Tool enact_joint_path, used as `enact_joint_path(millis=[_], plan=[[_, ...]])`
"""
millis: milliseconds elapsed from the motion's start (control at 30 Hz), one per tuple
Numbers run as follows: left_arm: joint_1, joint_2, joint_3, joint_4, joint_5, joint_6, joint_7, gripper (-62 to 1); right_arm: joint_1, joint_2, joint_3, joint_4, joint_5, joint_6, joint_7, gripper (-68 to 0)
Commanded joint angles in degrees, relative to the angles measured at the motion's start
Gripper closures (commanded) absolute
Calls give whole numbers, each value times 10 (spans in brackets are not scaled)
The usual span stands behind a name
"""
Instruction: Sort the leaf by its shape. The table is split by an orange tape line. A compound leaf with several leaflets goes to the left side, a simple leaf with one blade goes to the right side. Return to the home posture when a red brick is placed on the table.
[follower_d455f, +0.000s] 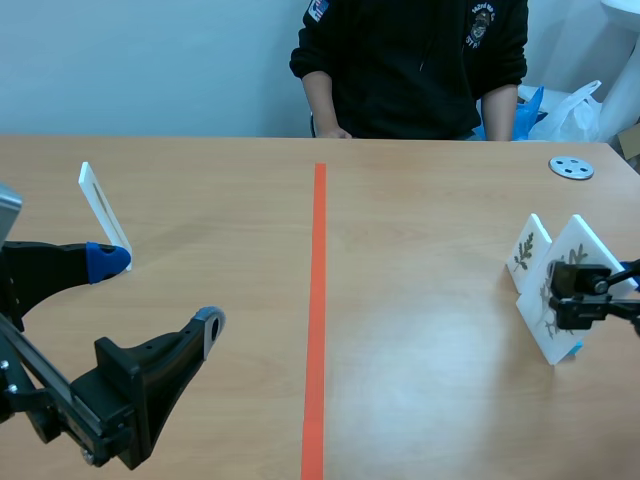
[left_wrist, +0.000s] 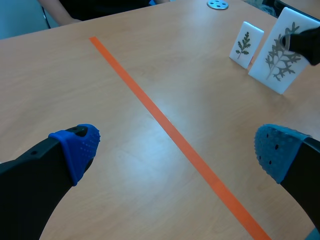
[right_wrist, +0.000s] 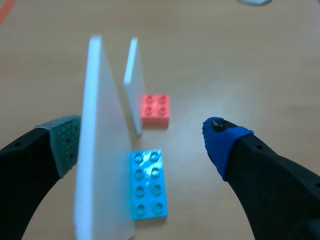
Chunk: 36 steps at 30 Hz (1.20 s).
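Two white cards with pressed leaves stand on the right side of the orange tape line (follower_d455f: 319, 300). The larger card (follower_d455f: 560, 295) (left_wrist: 280, 52) shows a branching leaf with several leaflets and stands on a blue brick (right_wrist: 149, 184). My right gripper (follower_d455f: 572, 292) (right_wrist: 145, 145) is open around this card (right_wrist: 97, 150); the card stands close to the grey-padded finger and well apart from the blue-padded one. The smaller card (follower_d455f: 527, 251) (left_wrist: 245, 44) (right_wrist: 132, 82) has a pink-red brick (right_wrist: 155, 109) at its foot. My left gripper (follower_d455f: 160, 292) (left_wrist: 175, 150) hangs open and empty over the left side.
Another white card (follower_d455f: 100, 208) stands on the far left side, its face not visible. A grey disc (follower_d455f: 571, 167) (left_wrist: 217, 4) lies at the back right. A person in a black top (follower_d455f: 410, 60) sits across the table, with plastic bags (follower_d455f: 565, 112) beside them.
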Motion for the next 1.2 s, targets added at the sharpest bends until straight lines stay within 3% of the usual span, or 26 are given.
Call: enact_joint_path(millis=[0,200,400,567,900,1167], plan=[[0,2,-2,7,-5,-1,-10,-623,7,10,23,35,12,10,6,-521],[0,1,-2,7,-5,-1,-10,-623,4,21,57,99,50,57,-18,-609],[0,1,-2,7,-5,-1,-13,-623,-24,35,71,180,94,82,-60,-641],[0,1,-2,7,-6,-1,-12,-623,-75,45,74,249,108,89,-65,-679],[0,1,-2,7,-6,-2,-12,-623,-202,47,73,381,125,111,-93,-679],[0,1,-2,7,-6,-2,-12,-623,-241,13,55,397,125,117,-100,-679]])
